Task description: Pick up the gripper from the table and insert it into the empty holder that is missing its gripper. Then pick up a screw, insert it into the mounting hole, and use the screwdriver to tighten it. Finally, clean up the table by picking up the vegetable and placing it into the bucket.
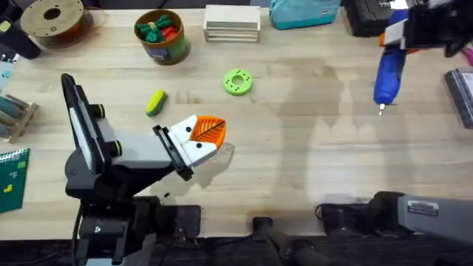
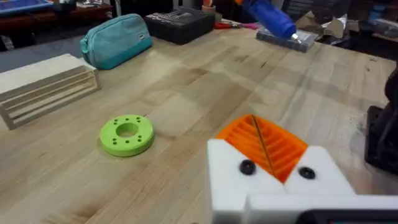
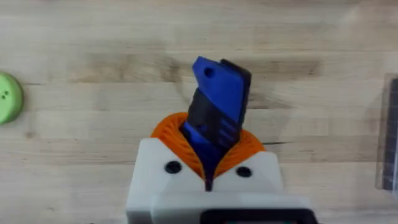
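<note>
1. The right gripper (image 3: 208, 163) pinched the screwdriver (image 1: 389, 74) at two o'clock, near the table's (image 1: 310, 148) far right edge.
2. The left gripper (image 1: 211, 137) lay pressed together, centre-left.
3. The vegetable (image 1: 155, 103) sat at ten o'clock, with the bucket (image 1: 162, 35) at eleven.
4. Bare wood spread between the arms.

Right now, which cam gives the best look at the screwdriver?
Overhead: the blue screwdriver shows nearly full length, tip toward the table, held by the right pincer at the table's far right. The right wrist view shows it foreshortened between the orange pads. The left wrist view catches part of it, far off.
</note>
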